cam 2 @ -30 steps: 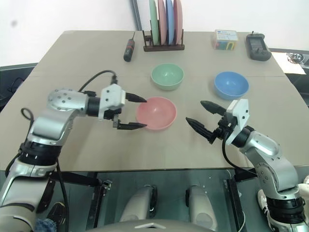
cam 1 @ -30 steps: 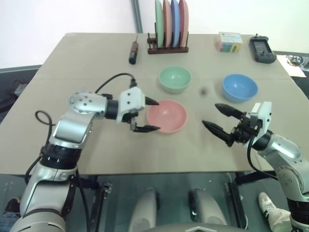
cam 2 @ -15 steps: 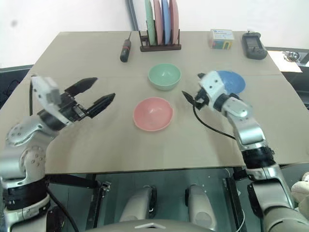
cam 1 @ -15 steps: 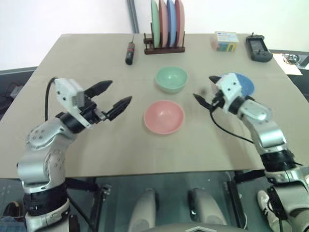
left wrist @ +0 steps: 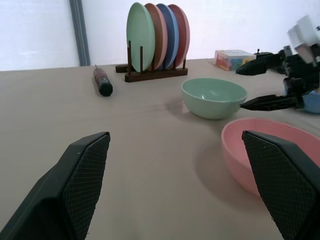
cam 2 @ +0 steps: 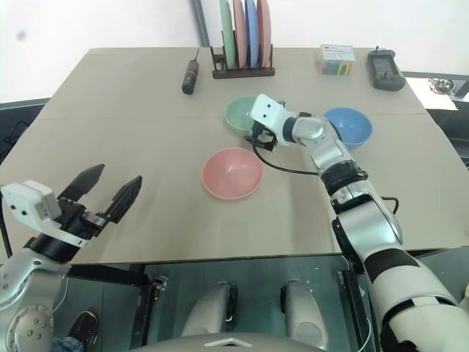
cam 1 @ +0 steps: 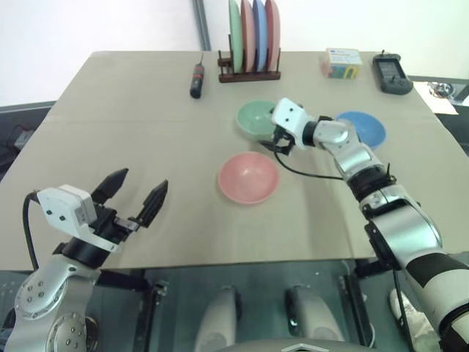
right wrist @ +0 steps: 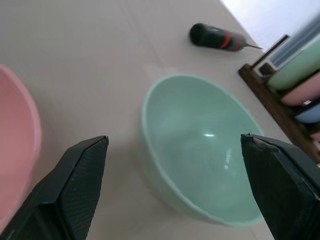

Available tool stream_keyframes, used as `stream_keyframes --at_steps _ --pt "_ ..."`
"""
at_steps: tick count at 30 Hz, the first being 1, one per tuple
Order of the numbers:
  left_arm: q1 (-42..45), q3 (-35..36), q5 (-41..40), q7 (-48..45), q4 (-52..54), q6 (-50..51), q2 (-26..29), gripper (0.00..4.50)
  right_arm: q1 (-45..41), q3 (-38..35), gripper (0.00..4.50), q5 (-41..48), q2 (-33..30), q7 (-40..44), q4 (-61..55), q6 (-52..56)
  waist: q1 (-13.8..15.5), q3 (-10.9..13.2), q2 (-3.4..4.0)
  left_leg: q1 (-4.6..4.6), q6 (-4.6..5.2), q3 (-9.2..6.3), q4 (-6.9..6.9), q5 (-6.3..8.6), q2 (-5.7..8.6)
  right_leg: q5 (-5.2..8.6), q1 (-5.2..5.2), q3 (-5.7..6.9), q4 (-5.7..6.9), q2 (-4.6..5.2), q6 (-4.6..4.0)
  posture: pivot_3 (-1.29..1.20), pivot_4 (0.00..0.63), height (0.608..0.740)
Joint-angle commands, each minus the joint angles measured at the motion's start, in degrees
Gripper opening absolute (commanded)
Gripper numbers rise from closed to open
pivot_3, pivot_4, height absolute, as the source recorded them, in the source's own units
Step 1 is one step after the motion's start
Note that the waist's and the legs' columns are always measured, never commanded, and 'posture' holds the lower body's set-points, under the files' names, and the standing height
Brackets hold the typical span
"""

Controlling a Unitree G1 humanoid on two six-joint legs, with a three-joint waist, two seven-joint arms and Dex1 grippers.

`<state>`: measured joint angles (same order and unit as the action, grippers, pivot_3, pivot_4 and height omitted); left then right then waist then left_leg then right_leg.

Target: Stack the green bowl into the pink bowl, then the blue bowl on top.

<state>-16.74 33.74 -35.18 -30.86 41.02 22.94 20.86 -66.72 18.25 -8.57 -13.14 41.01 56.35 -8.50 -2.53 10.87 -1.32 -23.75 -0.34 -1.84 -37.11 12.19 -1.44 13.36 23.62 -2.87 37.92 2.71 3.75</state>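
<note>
So the right gripper [cam 2: 258, 136] is stretched out over the middle of the tabletop [cam 2: 146, 139], fingers spread wide with nothing between them, sitting right at the green bowl [cam 2: 242, 114], on its 4 o'clock side. From the right wrist view the green bowl's open mouth sits between the two fingers, but I can't tell if either one is actually touching the rim.

The pink bowl [cam 2: 232, 173] is at about 6 o'clock from the green one, near but apart, upright and empty. The blue bowl [cam 2: 350, 125] is at 3 o'clock from the green bowl, partly behind the right arm.

The left gripper [cam 2: 108, 192] is way off near the front edge of the tabletop, at roughly 8 o'clock from the pink bowl, well apart from all three bowls, jaws spread and empty.

Along the far edge: a rack of plates [cam 2: 244, 37] standing on edge, with a screwdriver [cam 2: 190, 75] at its 8 o'clock.
</note>
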Motion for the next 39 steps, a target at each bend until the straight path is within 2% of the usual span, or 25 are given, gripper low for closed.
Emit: stream_keyframes --at_steps 1,7,8,9,11,16,17,18,19,20,21,22,31,36,39 --pt "-2.1 0.6 -0.9 1.3 4.0 -3.0 -0.6 4.50 -5.3 0.2 4.43 -2.6 2.1 -2.0 7.0 -2.0 0.1 0.0 0.01 0.00 0.00 -0.01 0.00 0.00 0.00 0.00 0.00 0.01 0.00 0.00 -0.01 0.00 0.150 0.740" --pt "-6.2 -0.6 -1.3 2.5 5.9 -5.2 -2.1 4.50 -9.2 0.4 4.43 -6.1 5.7 -5.5 15.3 -1.4 0.0 0.0 0.02 -0.02 -0.01 0.01 0.03 0.00 0.01 0.12 0.02 -0.01 -0.04 0.01 -0.22 0.00 0.150 0.740" --pt "-6.6 -0.6 -1.4 2.6 6.1 -5.6 -2.2 4.50 -9.5 0.4 3.93 -6.6 6.0 -6.0 15.9 -1.5 0.1 0.0 0.02 -0.02 -0.01 0.00 0.05 0.00 0.01 0.13 0.03 0.00 -0.04 0.01 -0.22 0.00 0.150 0.740" --pt "-7.1 -0.7 -1.5 2.7 6.2 -5.8 -2.2 4.50 -9.7 0.3 3.84 -6.9 6.2 -6.2 16.3 -1.7 0.1 0.0 0.02 -0.03 -0.01 -0.01 0.05 0.00 0.01 0.13 0.04 0.01 -0.04 0.01 -0.22 0.00 0.150 0.740" --pt "-7.9 -0.8 -1.9 2.8 6.6 -6.2 -2.2 4.50 -10.0 -0.1 3.35 -7.2 6.5 -6.3 16.8 -1.7 0.1 0.0 0.02 -0.03 -0.01 0.00 0.05 0.00 0.01 0.13 0.04 0.01 -0.04 0.01 -0.22 0.00 0.150 0.740" --pt "-8.6 -1.4 -2.0 2.5 6.4 -6.7 -1.6 4.50 -10.4 -0.4 1.70 -7.5 6.7 -6.3 17.3 -1.9 -0.1 0.0 0.03 -0.03 -0.01 0.01 0.06 0.01 0.01 0.13 0.06 0.00 -0.04 0.00 -0.22 0.00 0.150 0.740" --pt "-8.2 -1.5 -1.7 2.4 5.9 -6.9 -1.3 4.50 -10.4 -0.4 1.70 -7.6 6.7 -6.3 17.4 -2.0 -0.1 0.0 0.03 -0.03 -0.01 0.00 0.06 0.01 0.01 0.13 0.06 0.00 -0.04 0.00 -0.22 0.00 0.150 0.740" --pt "-8.0 -1.6 -1.6 2.3 5.6 -7.0 -1.0 4.50 -10.4 -0.5 1.52 -7.6 6.7 -6.4 17.4 -2.1 -0.1 0.0 0.03 -0.03 -0.01 0.00 0.07 0.01 0.01 0.14 0.07 0.00 -0.04 0.00 -0.23 0.00 0.150 0.740" --pt "-7.7 -1.7 -1.6 2.1 5.3 -7.1 -0.7 4.50 -10.5 -0.5 1.04 -7.7 6.7 -6.4 17.5 -2.1 -0.1 0.0 0.03 -0.04 -0.01 0.00 0.07 0.00 0.01 0.14 0.07 0.01 -0.04 0.00 -0.23 0.00 0.150 0.740" --pt "-7.5 -1.9 -1.8 2.0 5.1 -7.3 -0.4 4.50 -10.4 -0.5 0.76 -7.8 6.6 -6.4 17.4 -2.2 -0.1 0.0 0.03 -0.04 0.00 0.01 0.07 0.00 0.01 0.14 0.07 0.00 -0.04 0.00 -0.22 0.00 0.150 0.740" --pt "-7.4 -2.1 -2.0 1.9 5.0 -7.3 0.0 4.50 -10.4 -0.6 0.16 -7.9 6.5 -6.3 17.4 -2.3 -0.1 0.0 0.03 -0.04 -0.01 0.01 0.07 0.00 0.01 0.14 0.06 0.00 -0.05 0.00 -0.23 0.00 0.150 0.740" --pt "-7.4 -2.4 -2.2 1.7 4.9 -7.3 0.3 4.50 -10.4 -0.6 0.03 -7.9 6.4 -6.2 17.4 -2.4 -0.1 0.0 0.03 -0.05 0.00 0.01 0.07 0.00 0.02 0.14 0.06 0.00 -0.05 0.00 -0.23 0.00 0.150 0.740" --pt "-7.3 -3.8 -3.4 -0.2 4.3 -7.1 2.3 4.50 -10.3 0.0 0.03 -9.1 4.9 -2.7 15.3 -7.4 -0.2 0.0 0.06 -0.06 -0.01 0.02 0.13 0.00 0.01 0.14 0.12 -0.01 -0.07 -0.01 -0.23 0.00 0.150 0.740" --pt "-6.3 -3.2 -4.7 -3.7 1.4 -6.7 6.0 4.50 -10.1 -1.6 0.03 -5.0 2.3 9.1 7.4 -10.8 -0.3 0.1 0.12 -0.06 0.00 0.02 0.16 0.00 0.01 0.14 0.13 -0.01 -0.07 -0.01 -0.22 0.00 0.150 0.740" --pt "-5.1 -2.5 -5.6 -7.5 -2.1 -6.6 9.4 4.50 -7.2 -2.1 0.03 -1.0 -0.7 18.9 -3.9 -9.0 -0.2 0.1 0.14 -0.07 0.00 0.02 0.20 0.00 0.00 0.14 0.16 0.00 -0.08 -0.02 -0.21 0.00 0.150 0.740"
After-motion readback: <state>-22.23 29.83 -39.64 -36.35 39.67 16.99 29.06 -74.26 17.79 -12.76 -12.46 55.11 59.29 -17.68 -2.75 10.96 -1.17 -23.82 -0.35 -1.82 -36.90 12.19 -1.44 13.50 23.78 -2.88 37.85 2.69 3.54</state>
